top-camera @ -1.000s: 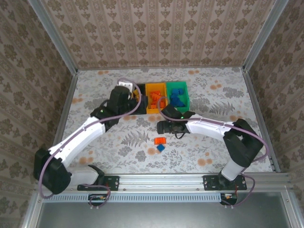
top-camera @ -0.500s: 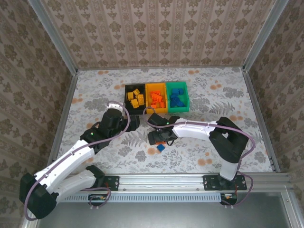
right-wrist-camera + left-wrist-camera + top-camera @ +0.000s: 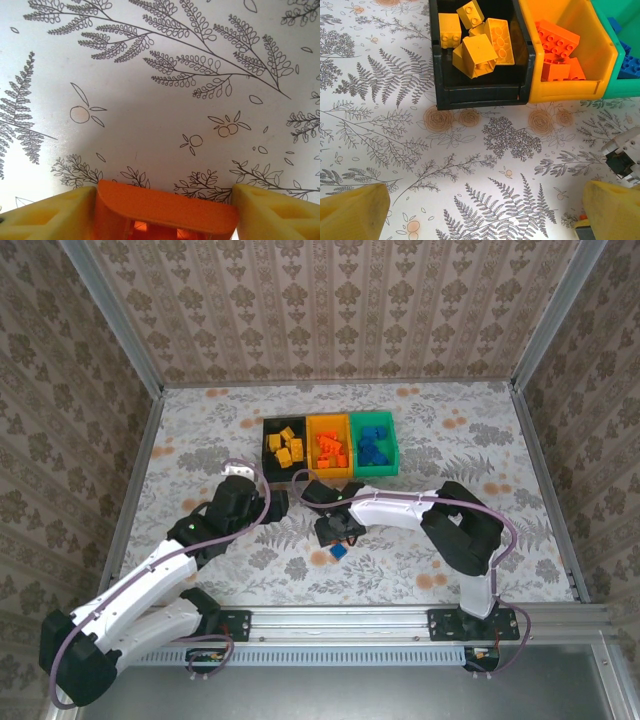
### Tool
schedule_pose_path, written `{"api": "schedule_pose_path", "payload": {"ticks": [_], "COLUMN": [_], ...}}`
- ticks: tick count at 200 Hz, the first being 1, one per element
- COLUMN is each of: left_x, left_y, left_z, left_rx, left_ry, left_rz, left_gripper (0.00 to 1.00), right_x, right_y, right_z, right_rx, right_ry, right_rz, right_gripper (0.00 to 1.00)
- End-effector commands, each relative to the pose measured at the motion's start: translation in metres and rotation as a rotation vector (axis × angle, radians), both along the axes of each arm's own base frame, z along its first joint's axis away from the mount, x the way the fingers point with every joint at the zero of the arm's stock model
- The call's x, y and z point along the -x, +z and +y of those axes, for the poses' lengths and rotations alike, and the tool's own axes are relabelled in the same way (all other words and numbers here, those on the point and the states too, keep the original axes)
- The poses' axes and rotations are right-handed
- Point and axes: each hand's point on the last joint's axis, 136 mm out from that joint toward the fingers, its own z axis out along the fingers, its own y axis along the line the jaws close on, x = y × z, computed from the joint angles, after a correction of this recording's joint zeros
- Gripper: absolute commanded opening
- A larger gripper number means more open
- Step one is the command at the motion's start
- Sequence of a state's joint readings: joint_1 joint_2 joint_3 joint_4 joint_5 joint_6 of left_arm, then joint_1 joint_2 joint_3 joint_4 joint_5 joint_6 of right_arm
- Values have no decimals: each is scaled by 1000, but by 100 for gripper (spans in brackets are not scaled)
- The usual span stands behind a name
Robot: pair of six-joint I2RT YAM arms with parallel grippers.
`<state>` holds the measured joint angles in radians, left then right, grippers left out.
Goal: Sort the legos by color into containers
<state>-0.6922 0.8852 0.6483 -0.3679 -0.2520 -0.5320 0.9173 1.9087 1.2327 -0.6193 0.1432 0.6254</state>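
Centrally, a red-orange brick (image 3: 165, 212) lies on the surface (image 3: 450, 430) in front of the bins, and open patterned surface extends beyond it on the far side in the right wrist view. The right end effector (image 3: 338, 529) brackets this brick: its two yellow fingers (image 3: 47, 215) stand against the brick's opposite sides with no gap visible, so the jaws are clamped on it. A blue brick (image 3: 339, 552) sits just beside that end effector on its near side, apart from the bins. The left end effector (image 3: 482, 205) hangs left of the right one with its jaws fully apart, holding and touching nothing; a broad strip of bare surface separates its fingers (image 3: 350, 212) from the black bin (image 3: 480, 95). Joined to that bin in a row are the yellow-orange bin (image 3: 565, 90) and the green bin (image 3: 625, 89), all smooth rigid plastic with straight walls and open tops. Yellow bricks (image 3: 480, 47) lie jumbled in the black bin, red-orange bricks (image 3: 557, 45) in the yellow-orange bin, and blue bricks (image 3: 373, 443) in the green bin; the round studs are plain on the yellow and red-orange ones. The surface carries a pale fern-and-flower print, with wide free margins left and right of the bins, and ends at metal rails (image 3: 140, 470) below wallpapered panels.
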Motion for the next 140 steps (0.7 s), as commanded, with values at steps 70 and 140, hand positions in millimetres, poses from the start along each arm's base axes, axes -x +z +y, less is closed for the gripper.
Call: {"api": "schedule_pose_path", "payload": {"ticks": [70, 140], "left_x": [3, 14], "left_y": [-3, -14], "left_z": [9, 8], "left_rx": [-5, 37], "left_ry": [27, 10], "left_rz": [12, 37], "left_gripper": [100, 100], "right_x": [-28, -129], "right_y": [47, 130], "right_z": [7, 3], "right_rx": [-101, -208], "right_ry": [-3, -100], "right_rz": [-147, -339], "right_gripper": [58, 60]}}
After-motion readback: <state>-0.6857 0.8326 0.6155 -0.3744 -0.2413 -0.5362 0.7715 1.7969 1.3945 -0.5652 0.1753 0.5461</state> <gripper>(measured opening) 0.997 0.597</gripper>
